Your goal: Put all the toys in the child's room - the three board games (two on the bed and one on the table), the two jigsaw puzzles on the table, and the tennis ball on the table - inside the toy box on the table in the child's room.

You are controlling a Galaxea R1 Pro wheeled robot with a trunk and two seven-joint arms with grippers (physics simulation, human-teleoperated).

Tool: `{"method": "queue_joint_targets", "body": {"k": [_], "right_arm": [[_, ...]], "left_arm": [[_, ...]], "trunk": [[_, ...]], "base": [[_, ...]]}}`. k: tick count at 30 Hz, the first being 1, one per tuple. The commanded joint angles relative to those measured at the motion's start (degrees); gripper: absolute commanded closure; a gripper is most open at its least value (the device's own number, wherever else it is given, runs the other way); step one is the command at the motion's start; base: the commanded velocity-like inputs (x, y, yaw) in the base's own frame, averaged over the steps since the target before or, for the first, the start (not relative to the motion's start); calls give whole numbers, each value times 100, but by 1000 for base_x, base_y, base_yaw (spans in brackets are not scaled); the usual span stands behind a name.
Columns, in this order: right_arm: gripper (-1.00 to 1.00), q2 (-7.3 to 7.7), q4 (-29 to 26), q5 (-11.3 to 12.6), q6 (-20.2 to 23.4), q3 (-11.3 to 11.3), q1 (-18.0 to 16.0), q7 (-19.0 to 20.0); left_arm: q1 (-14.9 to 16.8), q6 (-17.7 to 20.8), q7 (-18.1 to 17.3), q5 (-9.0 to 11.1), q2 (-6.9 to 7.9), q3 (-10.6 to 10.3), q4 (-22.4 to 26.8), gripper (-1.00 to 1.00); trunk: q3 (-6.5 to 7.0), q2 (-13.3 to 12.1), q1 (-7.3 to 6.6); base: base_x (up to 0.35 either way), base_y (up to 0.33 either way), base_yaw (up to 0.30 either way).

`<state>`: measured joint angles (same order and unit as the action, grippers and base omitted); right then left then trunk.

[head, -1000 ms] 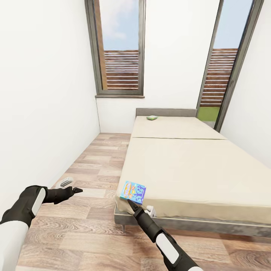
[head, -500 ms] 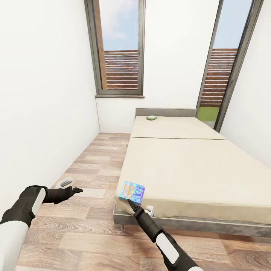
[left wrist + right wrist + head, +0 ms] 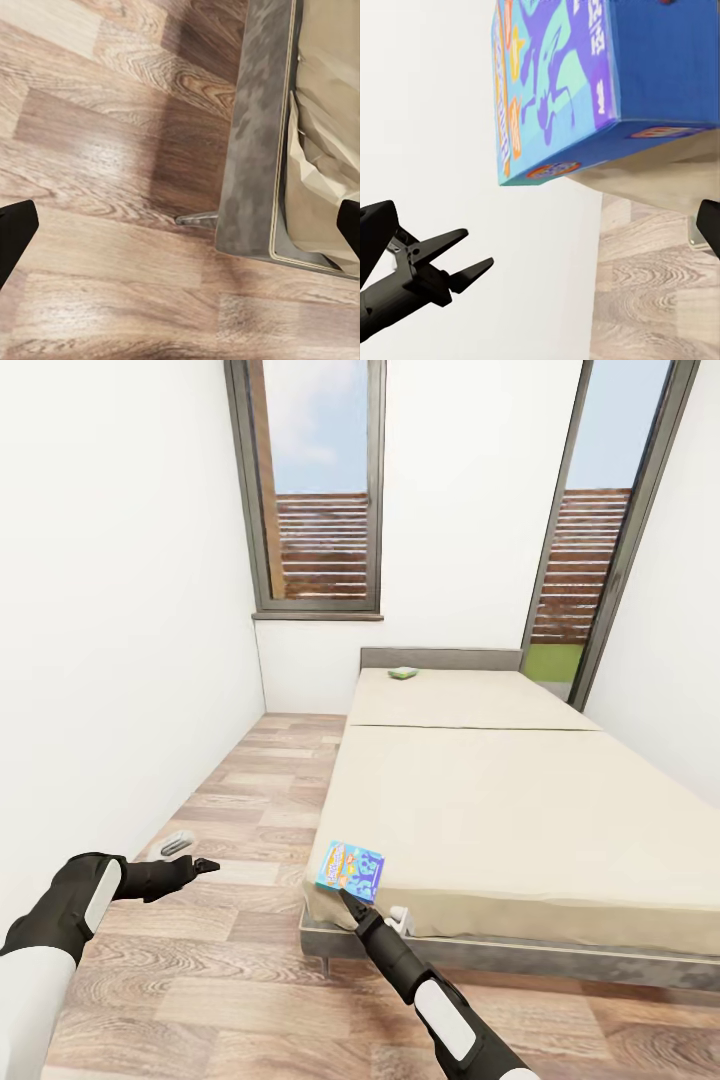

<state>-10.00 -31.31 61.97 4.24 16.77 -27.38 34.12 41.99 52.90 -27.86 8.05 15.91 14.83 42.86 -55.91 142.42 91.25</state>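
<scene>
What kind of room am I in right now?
Most likely a bedroom: a low bed with a beige mattress, a wood-look floor, tall windows, and a blue board game on the mattress corner.

The floor (image 3: 250,790) is grained wood plank with a soft sheen. The bed (image 3: 500,800) has a matt beige cloth mattress on a grey felt-like frame. The blue game (image 3: 352,869) is glossy printed card.

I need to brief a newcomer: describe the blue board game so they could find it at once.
Start at the bed, the wide beige mattress under the windows. On its near left corner, just ahead of the right claw, lies the blue board game. The bed's other game, by the headboard, looks green.
</scene>
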Motion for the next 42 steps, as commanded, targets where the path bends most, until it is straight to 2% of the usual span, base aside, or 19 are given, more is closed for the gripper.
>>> {"method": "queue_joint_targets", "body": {"k": [1,36,42], "right_arm": [[-100,0,3,60,42,2,-4,17],[-100,0,11,69,-152,-27,-4,12],[-100,0,15,69,-151,-160,-4,9]], "left_arm": [[3,45,10,39,0,12,3,-100],[-1,45,16,39,0,12,2,-100],[1,45,20,35,-7,4,3,-100]], "trunk": [[-6,2,-1],[-6,2,-1],[-6,2,-1]], "base": [[0,0,0],[0,0,0],[0,0,0]]}}
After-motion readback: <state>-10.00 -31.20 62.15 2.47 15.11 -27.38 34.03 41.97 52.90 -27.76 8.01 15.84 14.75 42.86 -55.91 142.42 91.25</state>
